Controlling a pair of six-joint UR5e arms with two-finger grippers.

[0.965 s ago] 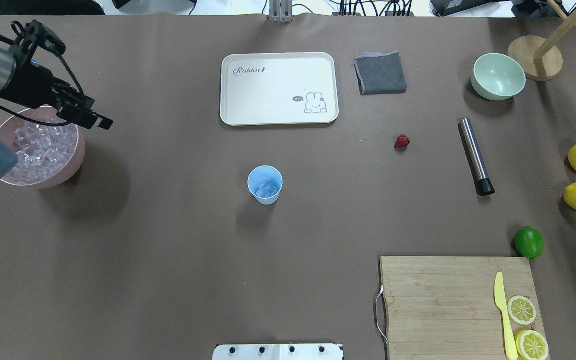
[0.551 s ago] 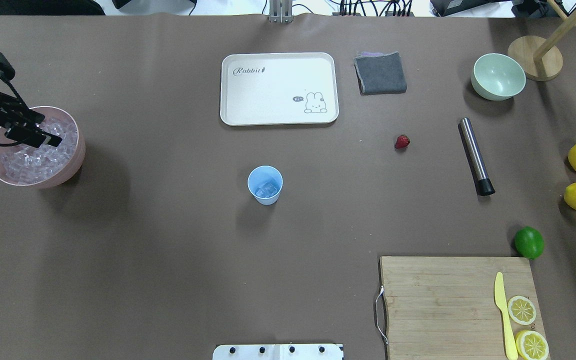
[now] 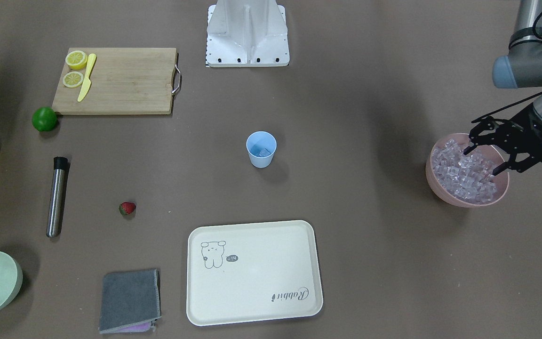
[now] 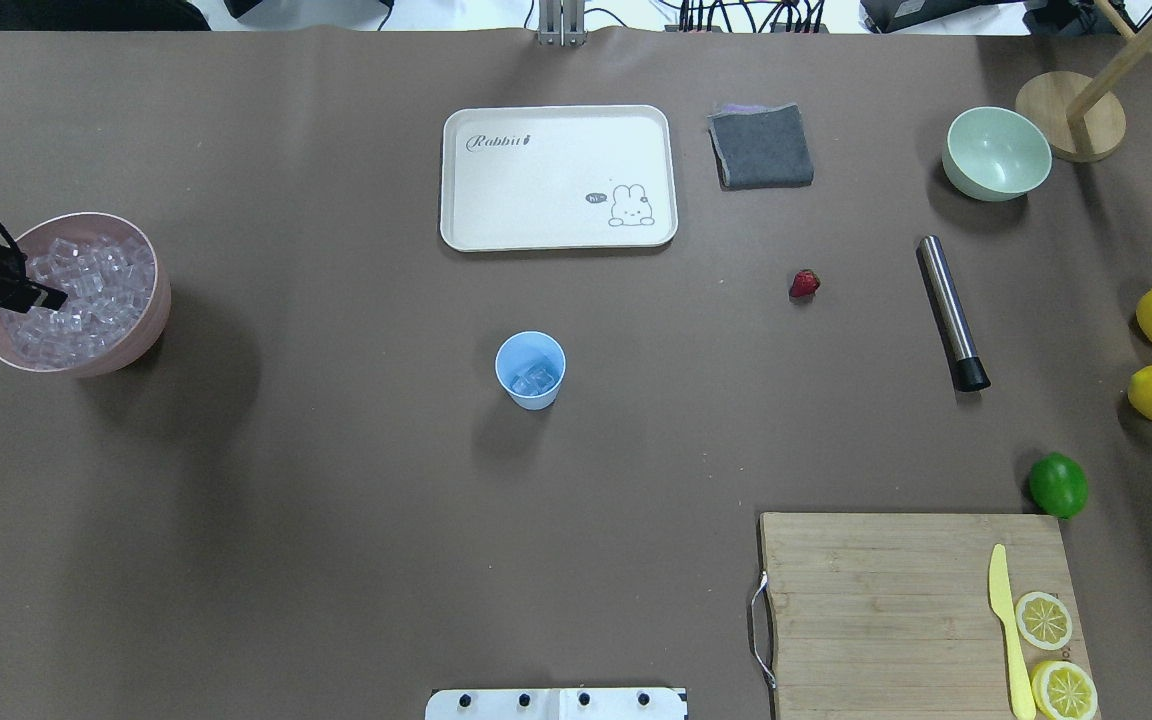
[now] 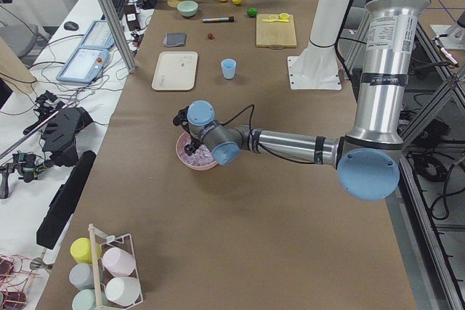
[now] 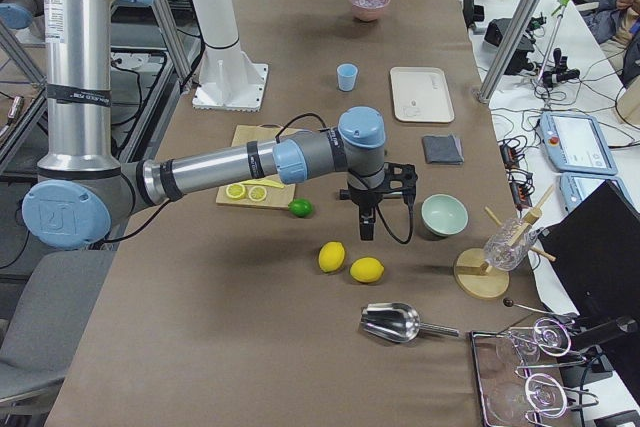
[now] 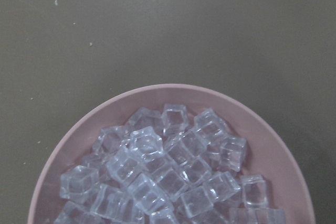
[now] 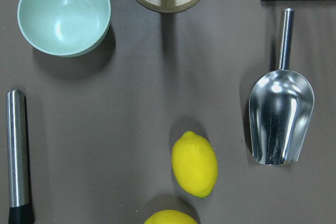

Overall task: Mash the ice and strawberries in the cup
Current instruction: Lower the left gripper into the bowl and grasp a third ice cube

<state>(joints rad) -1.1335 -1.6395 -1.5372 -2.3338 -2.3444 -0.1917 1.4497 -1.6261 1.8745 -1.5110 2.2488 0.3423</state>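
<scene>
**Front-facing view.** Left pincer [image 3: 482,161]: released, fingers spread, poised directly over the ice [image 3: 464,176] heaped in the pink bowl [image 3: 440,186] at the end of the counter [image 3: 370,94] on the robot's left, presumably lined up to pick a cube. Cup [image 3: 261,149]: upright, mid-counter, a few cubes inside. Strawberry [image 3: 127,208]: loose on the counter, well apart from the cup, near the steel rod [image 3: 56,197] (likely the masher, laid ready).

**Overhead view.** Strawberry not yet in the cup.

**Right-side view.** Right pincer [image 6: 368,225]: hangs near the lemons [image 6: 333,257]; open and empty.

**Left wrist view.** Ice heap directly below; no fingers in frame.
</scene>
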